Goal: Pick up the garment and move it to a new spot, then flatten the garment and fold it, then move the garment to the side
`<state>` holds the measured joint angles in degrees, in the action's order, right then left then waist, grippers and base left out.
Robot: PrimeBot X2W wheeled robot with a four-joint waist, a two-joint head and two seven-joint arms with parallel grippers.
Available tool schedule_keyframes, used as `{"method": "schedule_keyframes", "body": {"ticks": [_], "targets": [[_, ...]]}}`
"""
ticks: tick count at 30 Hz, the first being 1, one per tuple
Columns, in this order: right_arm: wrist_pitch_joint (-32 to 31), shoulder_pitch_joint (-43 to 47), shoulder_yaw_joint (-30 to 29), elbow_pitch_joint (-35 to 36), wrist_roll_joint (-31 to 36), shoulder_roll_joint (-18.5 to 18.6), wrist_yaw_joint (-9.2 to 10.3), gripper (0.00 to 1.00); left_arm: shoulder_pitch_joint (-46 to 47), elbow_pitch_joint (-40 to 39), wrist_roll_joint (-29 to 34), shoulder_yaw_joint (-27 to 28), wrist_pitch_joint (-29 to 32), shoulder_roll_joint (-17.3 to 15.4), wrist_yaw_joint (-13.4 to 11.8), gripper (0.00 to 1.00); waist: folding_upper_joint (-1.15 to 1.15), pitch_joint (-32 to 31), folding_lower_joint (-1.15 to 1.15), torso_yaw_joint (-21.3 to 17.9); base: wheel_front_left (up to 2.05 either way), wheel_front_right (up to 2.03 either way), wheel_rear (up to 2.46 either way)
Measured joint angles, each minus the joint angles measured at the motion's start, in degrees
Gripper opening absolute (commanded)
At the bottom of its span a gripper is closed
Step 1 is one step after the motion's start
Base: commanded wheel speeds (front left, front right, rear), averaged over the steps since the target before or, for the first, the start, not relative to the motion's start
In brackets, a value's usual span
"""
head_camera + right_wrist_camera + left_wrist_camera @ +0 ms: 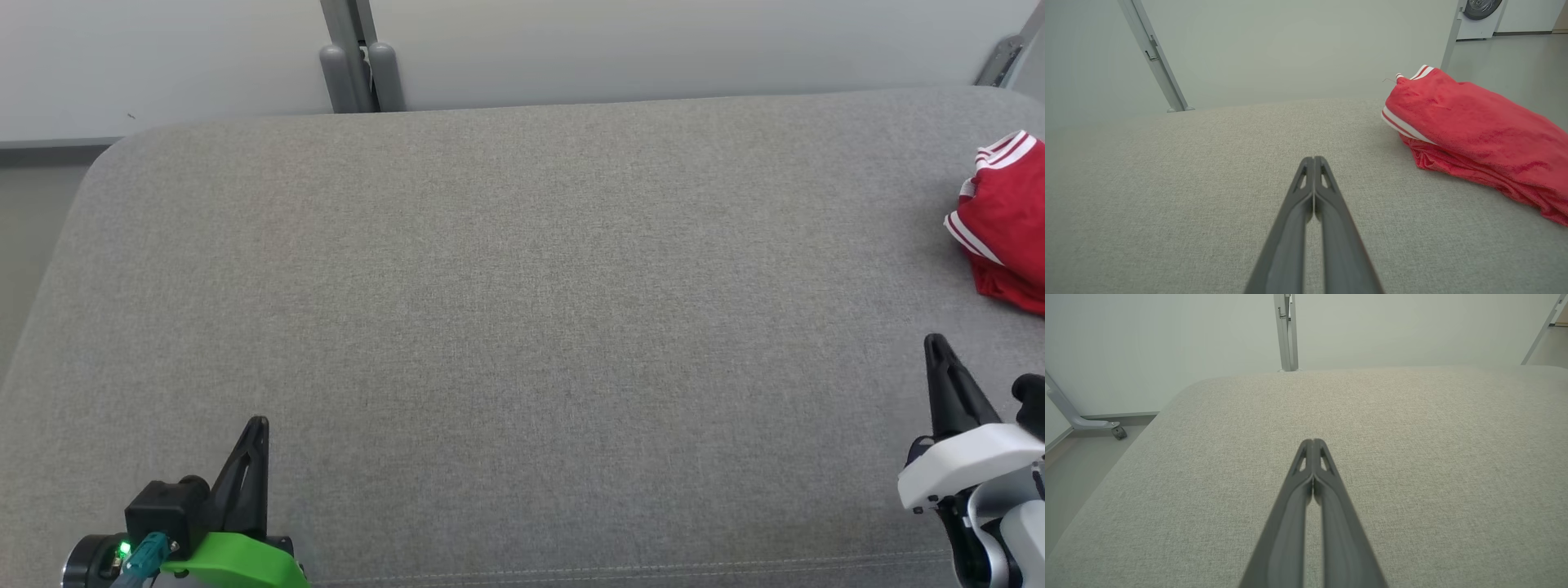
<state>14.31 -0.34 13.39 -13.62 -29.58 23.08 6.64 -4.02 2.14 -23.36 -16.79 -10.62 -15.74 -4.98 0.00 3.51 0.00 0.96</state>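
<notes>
the red garment [1008,220] lies bunched at the right end of the grey fabric worktop [522,286], cut off by the head view's edge. the right wrist view shows more of the heap and its white stripe trim, ahead and to the right of the right tool [1314,158], apart from it. the left wrist view has the left tool [1312,441] over grey fabric. both tools are pressed together, holding nothing.
</notes>
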Motion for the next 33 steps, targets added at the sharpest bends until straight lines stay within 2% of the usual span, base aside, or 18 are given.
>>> {"method": "schedule_keyframes", "body": {"ticks": [3, 13, 33], "targets": [[-0.25, 0.94, 0.23, -0.41, -0.44, -1.54, -0.08, 0.00, -0.47, 0.38, -0.46, -0.22, 0.01, 0.65, 0.01, 0.00, 0.00, 0.00, 0.00, -0.01, 0.00, 0.00, 0.00], [-1.34, 0.91, -1.29, -0.35, -5.99, -2.60, -1.08, 0.00, -0.90, 0.29, -5.66, 0.16, 0.19, 1.55, 0.91, 0.00, 0.00, -0.31, 0.00, -0.10, 0.00, 0.00, 0.00], [-5.53, 0.81, -5.26, -0.31, -17.89, -6.48, -3.63, 0.00, -0.78, 1.40, -20.05, 4.00, 3.10, 3.49, 2.53, 0.00, 0.00, -0.92, 0.00, -0.31, 0.00, 0.00, 0.00]]}}
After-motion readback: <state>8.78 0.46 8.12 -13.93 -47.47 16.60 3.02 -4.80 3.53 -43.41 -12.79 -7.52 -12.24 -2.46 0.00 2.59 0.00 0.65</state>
